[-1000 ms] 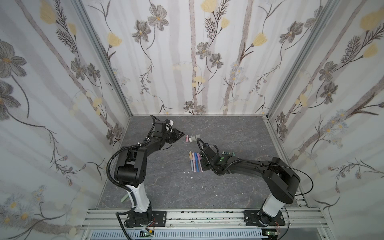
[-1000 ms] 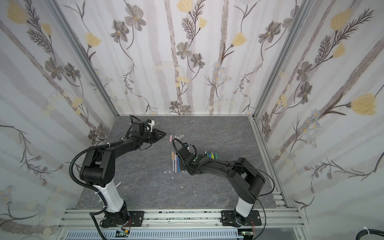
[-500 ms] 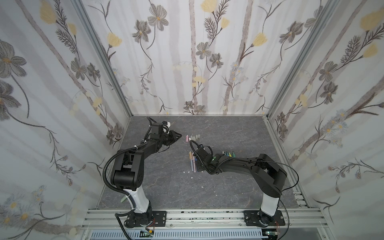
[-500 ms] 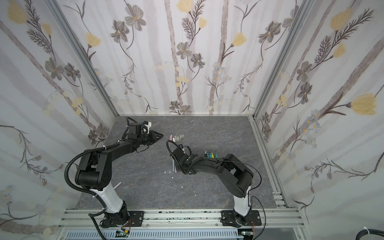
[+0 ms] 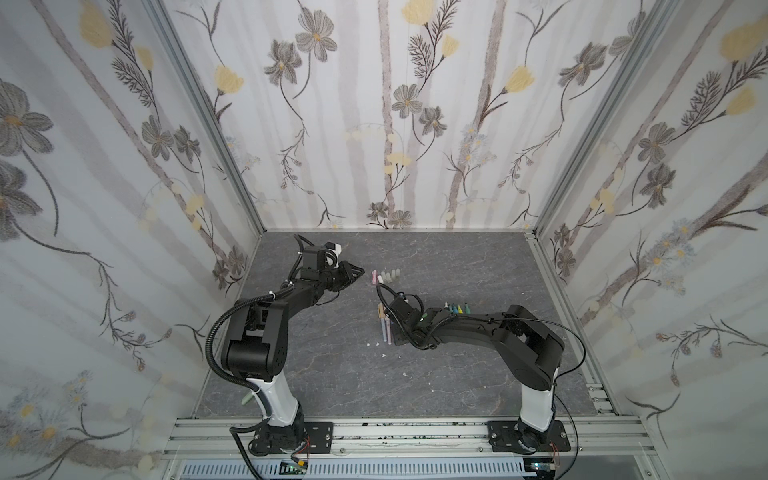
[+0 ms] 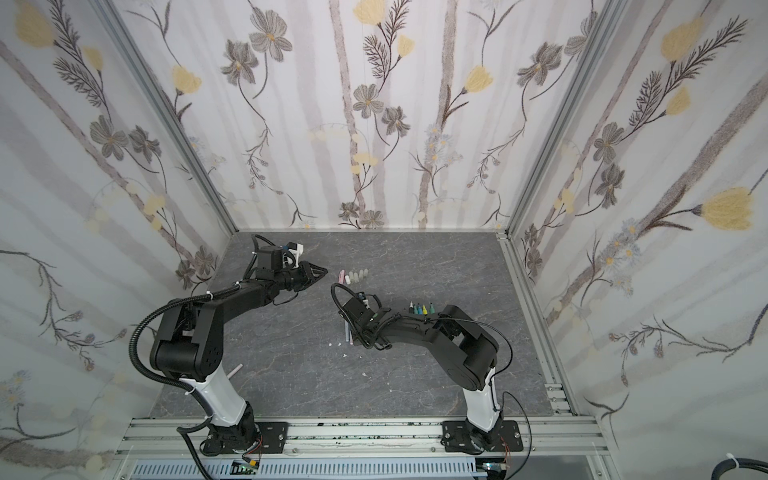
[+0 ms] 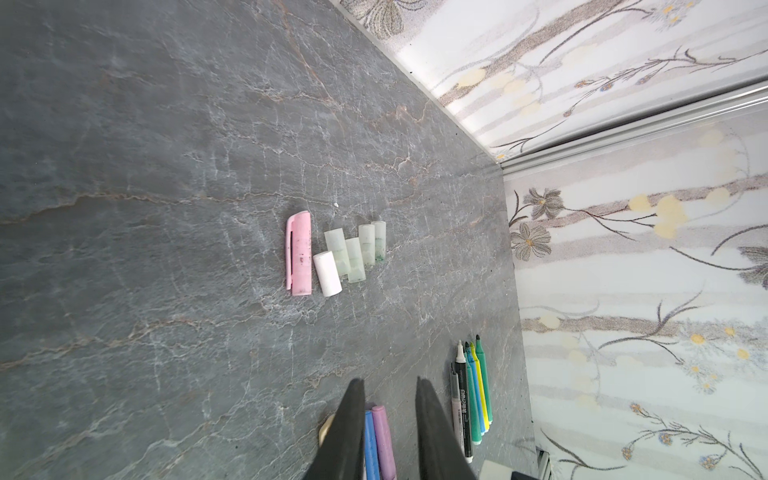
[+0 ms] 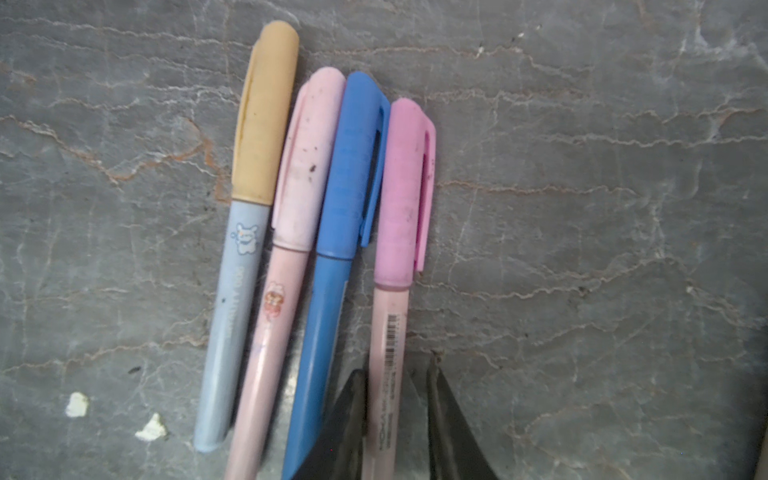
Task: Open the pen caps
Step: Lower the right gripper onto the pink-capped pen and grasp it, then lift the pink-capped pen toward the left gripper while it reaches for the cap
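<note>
Four capped pens lie side by side. Their caps are tan [image 8: 264,112], pale pink [image 8: 309,162], blue [image 8: 353,162] and pink [image 8: 405,187]. My right gripper [image 8: 395,368] straddles the pink-capped pen's barrel [image 8: 388,316]; one finger touches it and a gap shows at the other. Loose pen caps lie in a row further back: a pink cap [image 7: 300,253], a white one [image 7: 327,274] and several translucent ones [image 7: 353,257]. My left gripper [image 7: 388,380] hovers left of that row [image 5: 384,276], slightly open and holding nothing.
Several uncapped markers [image 7: 473,395] lie in a row to the right of the right wrist [image 5: 455,308]. White specks [image 5: 376,344] dot the grey slab near the pens. A pale stick [image 5: 247,399] lies by the left arm's base. Floral walls enclose three sides.
My right arm has swung left over the group of capped pens and its jaws have narrowed around the pink-capped pen. The left arm has barely shifted.
</note>
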Motion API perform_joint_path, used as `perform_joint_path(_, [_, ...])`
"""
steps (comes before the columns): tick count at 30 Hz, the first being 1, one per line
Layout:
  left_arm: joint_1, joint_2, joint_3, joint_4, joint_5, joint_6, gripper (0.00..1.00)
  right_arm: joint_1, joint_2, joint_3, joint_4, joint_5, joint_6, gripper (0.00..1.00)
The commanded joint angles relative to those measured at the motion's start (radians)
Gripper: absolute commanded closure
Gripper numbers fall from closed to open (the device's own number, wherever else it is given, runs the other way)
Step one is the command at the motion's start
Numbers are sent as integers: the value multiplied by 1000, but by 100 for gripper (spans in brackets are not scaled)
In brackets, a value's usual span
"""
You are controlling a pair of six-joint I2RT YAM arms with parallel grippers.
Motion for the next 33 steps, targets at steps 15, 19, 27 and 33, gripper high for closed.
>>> perform_joint_path(15, [-7,-38,-1,7,22,2,78,-20,-26,-42,-8,3,-21,94])
perform_joint_path(19, [-33,-43,3,-9,29,12,78,-59,-100,-82,1,2,-31,96])
perform_joint_path(27, [-145,-42,11,-14,64,14,75,-145,-301,-170,77,-95,-118,97])
perform_joint_path(33, [-254,-37,20,45,102,-46,72,-205,-414,-237,138,-172,-138,98])
